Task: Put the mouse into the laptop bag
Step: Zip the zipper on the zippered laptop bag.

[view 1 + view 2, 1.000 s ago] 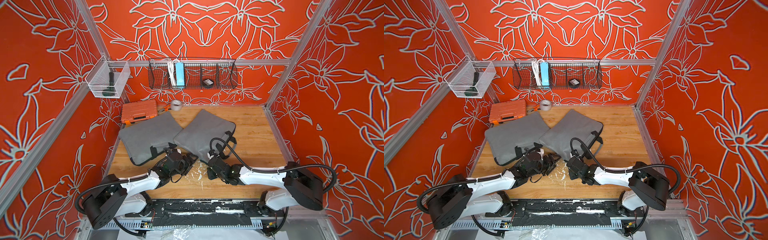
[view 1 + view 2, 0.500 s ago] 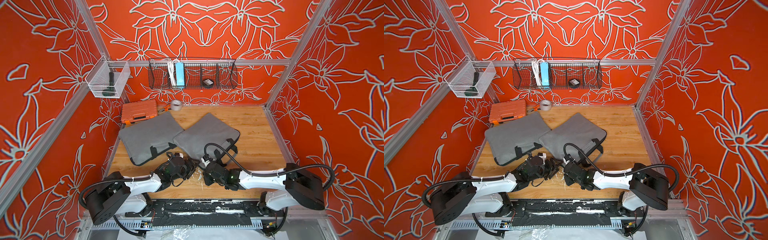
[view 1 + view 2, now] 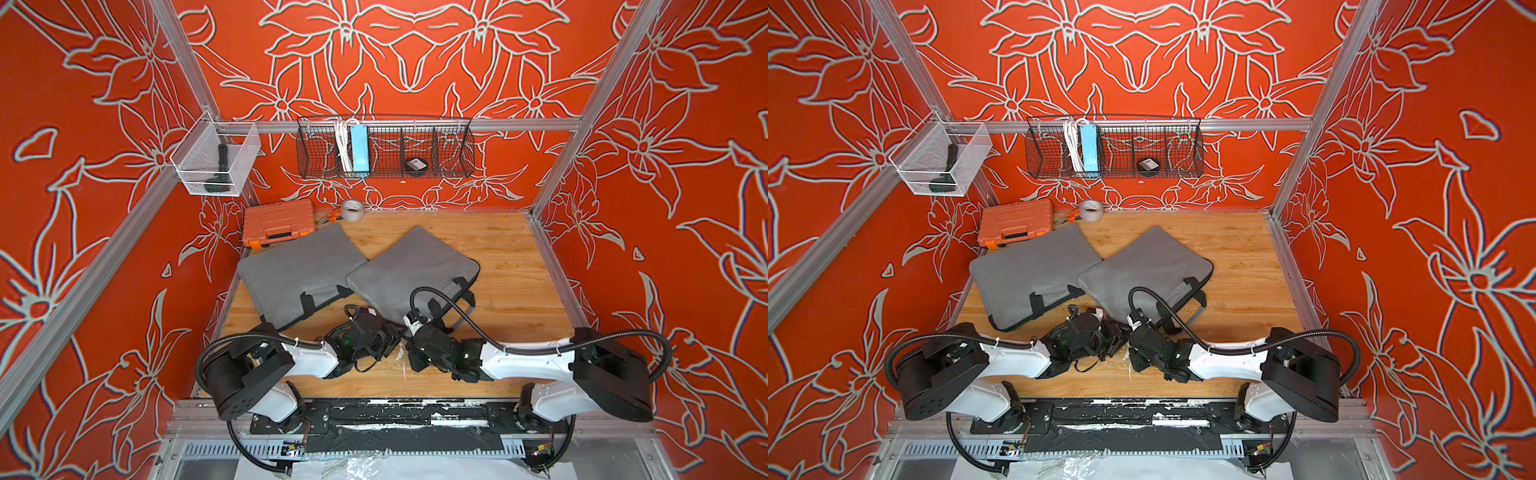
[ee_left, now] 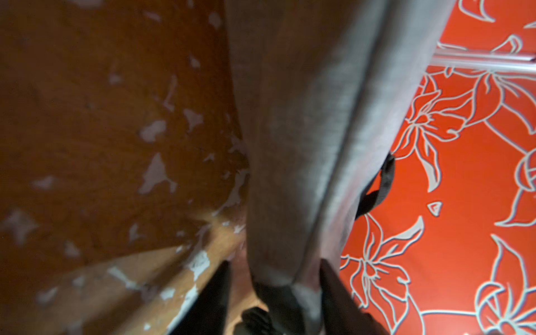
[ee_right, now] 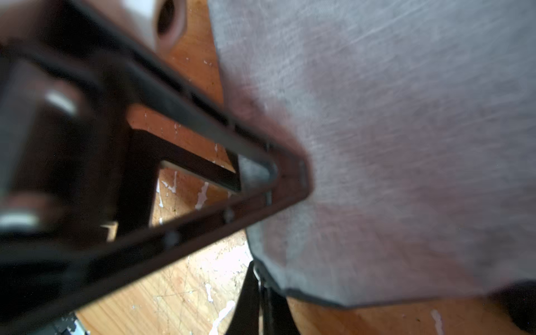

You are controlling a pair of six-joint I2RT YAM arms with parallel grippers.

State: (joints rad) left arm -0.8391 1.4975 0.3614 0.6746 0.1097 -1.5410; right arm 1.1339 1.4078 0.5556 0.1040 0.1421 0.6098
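left gripper (image 4: 274, 269): narrow, astride near corner of bag (image 3: 415, 266), one jaw clear of it | right gripper (image 5: 258, 278): pinched shut beside that corner, hold unclear | mouse: not visible | bag edge runs straight away from left gripper

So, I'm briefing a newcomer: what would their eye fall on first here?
The red floral walls, all around. Then two grey laptop bags side by side on the wooden table, with the left gripper and right gripper meeting at the near corner of the right-hand bag. An orange case sits back left.
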